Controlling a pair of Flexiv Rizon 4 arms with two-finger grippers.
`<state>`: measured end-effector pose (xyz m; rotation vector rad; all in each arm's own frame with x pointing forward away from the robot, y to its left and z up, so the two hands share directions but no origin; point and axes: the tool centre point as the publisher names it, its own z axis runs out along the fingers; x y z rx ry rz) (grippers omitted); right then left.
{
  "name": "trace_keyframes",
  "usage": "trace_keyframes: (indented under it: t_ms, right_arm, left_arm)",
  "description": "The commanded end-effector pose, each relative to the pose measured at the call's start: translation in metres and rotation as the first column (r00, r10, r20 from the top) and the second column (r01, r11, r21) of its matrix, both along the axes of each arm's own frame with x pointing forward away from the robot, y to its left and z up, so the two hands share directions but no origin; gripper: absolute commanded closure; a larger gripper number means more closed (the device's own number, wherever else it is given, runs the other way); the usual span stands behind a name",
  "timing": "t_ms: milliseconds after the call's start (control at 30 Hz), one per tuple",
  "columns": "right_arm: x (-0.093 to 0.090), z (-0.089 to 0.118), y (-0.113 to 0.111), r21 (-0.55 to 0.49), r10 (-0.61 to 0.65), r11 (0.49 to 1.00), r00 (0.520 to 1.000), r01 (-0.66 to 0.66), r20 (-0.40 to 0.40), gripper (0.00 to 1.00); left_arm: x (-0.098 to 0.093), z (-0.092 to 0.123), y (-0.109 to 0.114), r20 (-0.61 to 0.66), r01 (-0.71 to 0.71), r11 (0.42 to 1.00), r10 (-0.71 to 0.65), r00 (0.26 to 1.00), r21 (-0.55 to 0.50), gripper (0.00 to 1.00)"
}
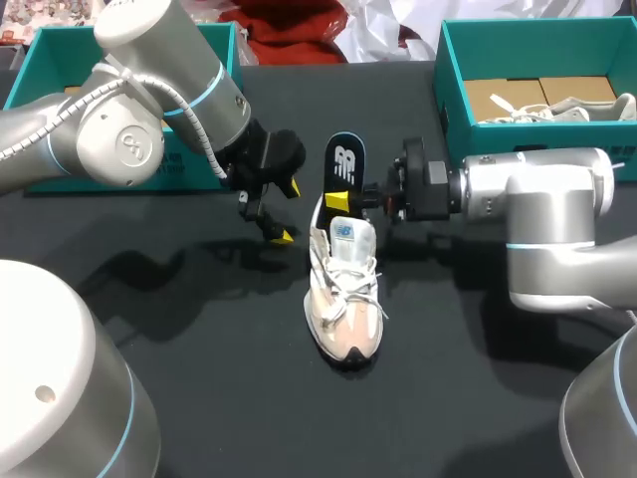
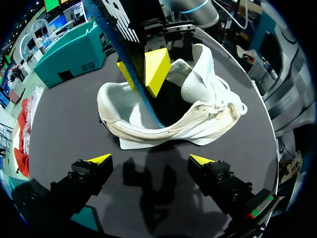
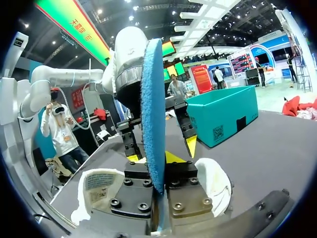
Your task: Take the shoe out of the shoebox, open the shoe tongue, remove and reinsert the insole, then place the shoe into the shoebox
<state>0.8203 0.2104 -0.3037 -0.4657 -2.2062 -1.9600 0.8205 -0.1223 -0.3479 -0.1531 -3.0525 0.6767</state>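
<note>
- Sneaker [image 1: 344, 299], white and pale pink, laced fabric: stands upright on the black table [image 1: 448, 358], toe toward the robot, outside both boxes. Take-out step judged done. Tongue looks pulled forward, mouth open.
- Left two-finger gripper with yellow tips [image 1: 288, 211]: fingers spread, empty, just beside the heel, touching nothing.
- Right two-finger gripper with yellow tips [image 1: 343, 201]: pinching the flat insole [image 1: 345, 164], black on top, blue underneath. Insole stands on end, most of it above the heel, lower end dipping into the mouth.
- Judgement: mid insole step. Cannot tell whether it is coming out or going back in.
- Far side: teal cardboard shoebox at far left [image 1: 40, 45], second teal shoebox at far right [image 1: 453, 100] holding another white shoe [image 1: 587, 105].
- Left to do: seat the insole flat, then put the sneaker in a box.
</note>
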Motion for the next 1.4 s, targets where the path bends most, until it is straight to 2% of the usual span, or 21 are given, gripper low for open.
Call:
trace_keyframes:
  t_ms: [33, 267, 467, 500, 533, 633, 833, 1200, 1267, 1333, 1400]
  right_arm:
    - [0.001, -0.012, 0.006, -0.02, -0.005, 1.0, 0.999, 0.004, -0.033, 1.0]
    - [-0.015, -0.035, 0.005, -0.057, -0.025, 0.998, 0.993, 0.019, -0.113, 1.0]
    - [-0.02, -0.036, 0.005, -0.068, -0.039, 0.997, 0.994, 0.033, -0.099, 1.0]
    - [-0.021, -0.033, 0.004, -0.065, -0.04, 0.997, 0.995, 0.034, -0.088, 0.94]
    - [-0.02, -0.03, 0.004, -0.064, -0.038, 0.997, 0.996, 0.034, -0.077, 0.75]
    - [-0.018, -0.021, 0.008, -0.06, -0.027, 0.998, 0.999, 0.025, -0.042, 0.64]
    - [-0.016, -0.014, 0.012, -0.072, -0.014, 0.997, 1.0, 0.015, 0.013, 0.68]
    - [-0.012, 0.001, 0.007, -0.091, -0.032, 0.995, 0.997, 0.038, 0.063, 0.71]
    - [-0.01, 0.003, 0.006, -0.09, -0.034, 0.995, 0.997, 0.04, 0.066, 0.76]
    - [-0.009, 0.004, 0.006, -0.092, -0.04, 0.995, 0.997, 0.046, 0.067, 1.0]
    - [-0.009, 0.004, 0.006, -0.096, -0.043, 0.994, 0.998, 0.049, 0.055, 1.0]
  left_arm:
    - [0.0, -0.001, 0.0, 0.0, 0.001, 1.0, -0.001, 1.0, 0.001, 0.0]
    - [0.0, -0.001, 0.0, 0.0, 0.001, 1.0, -0.001, 1.0, 0.001, 0.0]
    - [0.0, -0.001, 0.0, 0.0, 0.001, 1.0, -0.001, 1.0, 0.001, 0.0]
    - [0.0, -0.001, 0.0, 0.0, 0.001, 1.0, -0.001, 1.0, 0.001, 0.0]
    - [0.0, -0.001, 0.0, 0.0, 0.001, 1.0, -0.001, 1.0, 0.001, 0.0]
    - [0.0, -0.001, 0.0, 0.0, 0.001, 1.0, -0.001, 1.0, 0.001, 0.0]
    - [0.0, -0.001, 0.0, 0.0, 0.001, 1.0, -0.001, 1.0, 0.001, 0.0]
    - [0.0, -0.001, 0.0, 0.0, 0.001, 1.0, -0.001, 1.0, 0.001, 0.0]
    - [0.0, -0.001, 0.0, 0.0, 0.001, 1.0, -0.001, 1.0, 0.001, 0.0]
    - [0.0, -0.001, 0.0, 0.0, 0.001, 1.0, -0.001, 1.0, 0.001, 0.0]
    - [0.0, -0.001, 0.0, 0.0, 0.001, 1.0, -0.001, 1.0, 0.001, 0.0]
